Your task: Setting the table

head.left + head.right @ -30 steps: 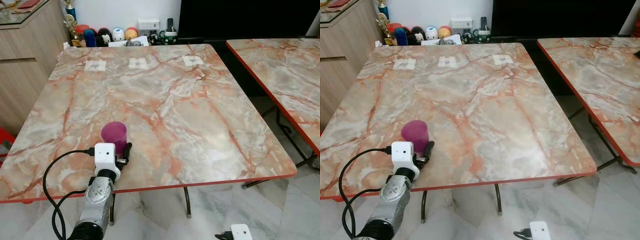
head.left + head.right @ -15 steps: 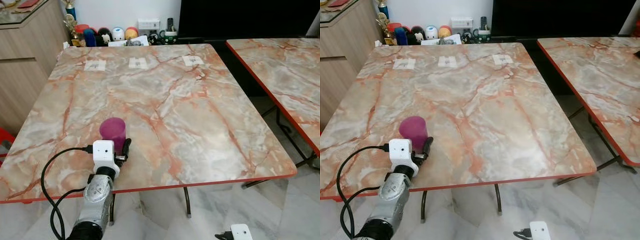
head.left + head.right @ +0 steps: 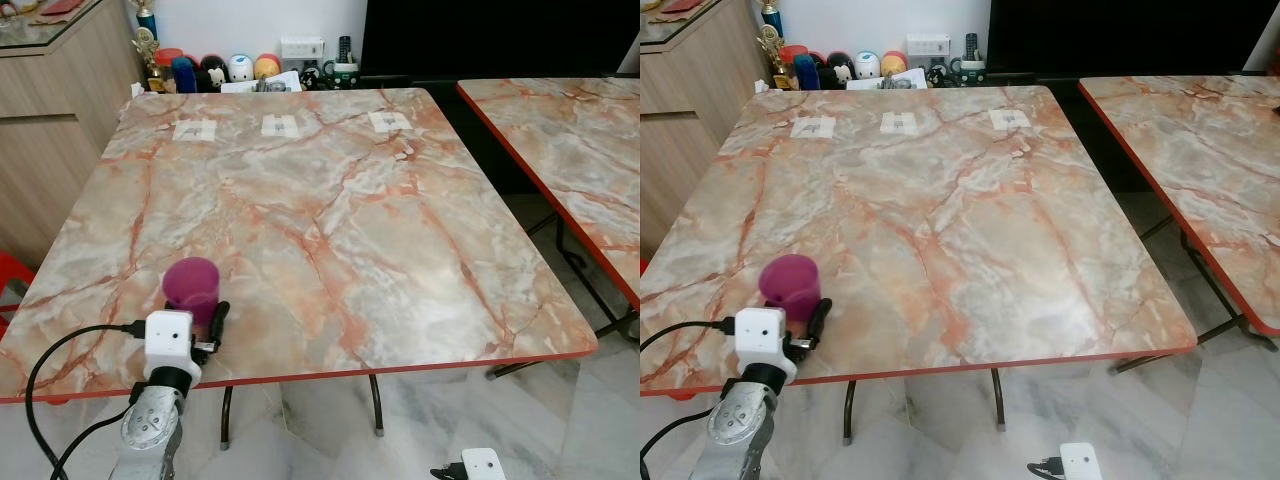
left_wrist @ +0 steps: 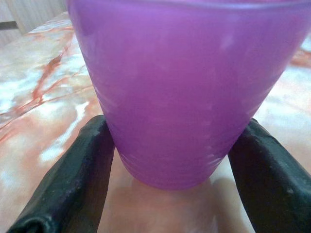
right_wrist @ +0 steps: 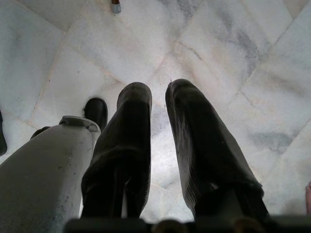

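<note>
- A square table (image 3: pixel 340 200) with a pink-and-grey marbled top and thin red edging carries everything.
- A purple plastic cup (image 3: pixel 191 286) stands upright near its near-left corner.
- Three small white paper labels (image 3: pixel 281 125) lie in a row along the far edge.

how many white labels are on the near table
3, in a row along the far edge: left label, middle label, right label. None seems hidden.
</note>
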Controlling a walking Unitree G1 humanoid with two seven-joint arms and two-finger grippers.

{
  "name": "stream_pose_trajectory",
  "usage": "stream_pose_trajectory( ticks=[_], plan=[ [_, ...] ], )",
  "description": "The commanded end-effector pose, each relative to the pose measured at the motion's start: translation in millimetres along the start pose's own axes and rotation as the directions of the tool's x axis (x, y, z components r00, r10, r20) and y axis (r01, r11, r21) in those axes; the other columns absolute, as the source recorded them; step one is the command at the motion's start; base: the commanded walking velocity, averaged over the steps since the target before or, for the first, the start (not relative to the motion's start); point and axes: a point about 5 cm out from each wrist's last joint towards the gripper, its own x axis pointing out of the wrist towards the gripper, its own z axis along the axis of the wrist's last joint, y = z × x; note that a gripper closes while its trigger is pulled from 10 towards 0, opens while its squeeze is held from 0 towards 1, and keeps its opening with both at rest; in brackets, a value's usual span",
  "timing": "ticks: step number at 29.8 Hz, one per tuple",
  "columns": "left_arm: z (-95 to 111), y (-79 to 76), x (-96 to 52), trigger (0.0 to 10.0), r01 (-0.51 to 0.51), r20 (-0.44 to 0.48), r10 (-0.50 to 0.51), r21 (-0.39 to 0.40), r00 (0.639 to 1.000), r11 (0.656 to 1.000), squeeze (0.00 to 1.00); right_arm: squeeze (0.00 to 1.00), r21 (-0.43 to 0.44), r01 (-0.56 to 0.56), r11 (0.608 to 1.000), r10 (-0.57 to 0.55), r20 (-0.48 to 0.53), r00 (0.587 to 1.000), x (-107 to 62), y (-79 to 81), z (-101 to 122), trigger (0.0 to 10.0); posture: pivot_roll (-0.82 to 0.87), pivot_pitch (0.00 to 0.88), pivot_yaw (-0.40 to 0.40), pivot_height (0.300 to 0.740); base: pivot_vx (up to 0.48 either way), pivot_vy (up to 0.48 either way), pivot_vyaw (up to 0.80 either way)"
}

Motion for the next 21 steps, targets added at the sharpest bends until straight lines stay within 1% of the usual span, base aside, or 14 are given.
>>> stream_pose_trajectory(
  ticks=[1, 4, 8, 10, 17, 21],
  plan=[
    [4.0, -7.9, 1.2, 10.0, 0.018, 0.000, -0.018, -0.014, 1.000, 1.000, 0.00, 0.00, -0.009, 0.003, 1.000, -0.003, -0.019, 1.000, -1.1, -1.9, -6.2, 10.0, 0.03, 0.099, -0.032, 0.740, 0.000, 0.000, 0.00],
    [5.2, -15.4, 3.6, 10.0, 0.036, -0.008, -0.036, -0.020, 0.999, 0.999, 0.00, 0.00, -0.007, 0.006, 1.000, -0.006, -0.018, 1.000, -1.2, -1.9, -6.8, 10.0, 0.02, 0.095, -0.030, 0.740, 0.000, 0.000, 0.00],
    [6.4, -17.8, 4.9, 10.0, 0.041, -0.008, -0.041, -0.022, 0.999, 0.999, 0.00, 0.00, -0.004, 0.007, 1.000, -0.007, -0.019, 1.000, -1.3, -1.7, -7.1, 10.0, 0.02, 0.091, -0.028, 0.740, 0.000, 0.000, 0.00],
    [5.8, -18.6, 4.6, 10.0, 0.046, -0.014, -0.047, -0.008, 0.999, 0.999, 0.00, 0.00, -0.005, 0.007, 1.000, -0.007, -0.020, 1.000, -1.3, -1.6, -7.4, 10.0, 0.02, 0.091, -0.027, 0.740, 0.000, 0.000, 0.00],
    [3.8, -17.8, 1.9, 10.0, 0.046, -0.031, -0.046, 0.000, 0.998, 0.999, 0.00, 0.00, -0.022, 0.003, 1.000, -0.003, -0.017, 1.000, -1.2, -1.2, -6.7, 10.0, 0.02, 0.094, -0.027, 0.740, 0.000, -0.366, 0.00],
    [4.2, -14.6, 1.2, 10.0, 0.028, -0.042, -0.027, 0.004, 0.999, 1.000, 0.00, 0.00, -0.024, 0.007, 1.000, -0.007, -0.013, 1.000, -1.0, -1.5, -5.6, 10.0, 0.02, 0.103, -0.031, 0.740, 0.000, -0.392, 0.70]
  ],
)
